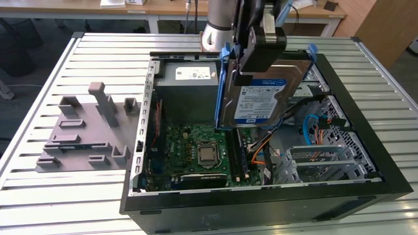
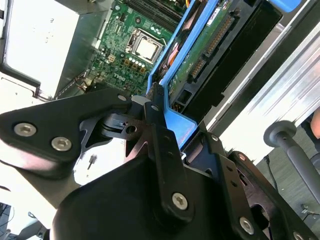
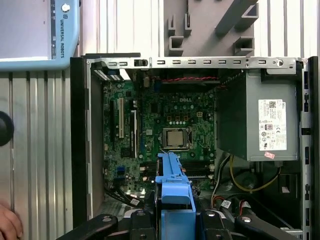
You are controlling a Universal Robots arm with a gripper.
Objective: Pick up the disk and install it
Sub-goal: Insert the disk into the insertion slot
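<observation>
Black matte linkage bars of the gripper (image 2: 159, 112), studded with bright screw heads, sit closest to my lens in the second wrist view. They are clenched on the disk (image 2: 200, 55), pinching its glossy blue plastic rail. From this side I see the case's green circuit board and its dark connector strip.

On the exterior view the disk hangs upright in the air. It is a flat silver-metal slab with a blue-and-white label, framed by the blue rails and held above the open computer case (image 1: 261, 205). It touches nothing but the gripper.

Below it lies the green motherboard (image 1: 189, 142), flat and busy with small parts, with the square shiny processor (image 1: 207, 153) near its middle. Behind that, toward the back of the case, stands the dull grey box of the power supply (image 1: 189, 83) with a white sticker. Toward the exterior view's right I see a perforated bare-metal drive cage (image 1: 320, 159), with orange and blue cables near it.

The case is a black rectangular shell and rests on a table (image 1: 65, 196) of ribbed aluminium slats. On the exterior view's left lies a grey plastic fixture (image 1: 85, 137) of blocky posts and slots, well apart from the disk. In the first wrist view a person's hand (image 3: 7, 225) shows at the corner.
</observation>
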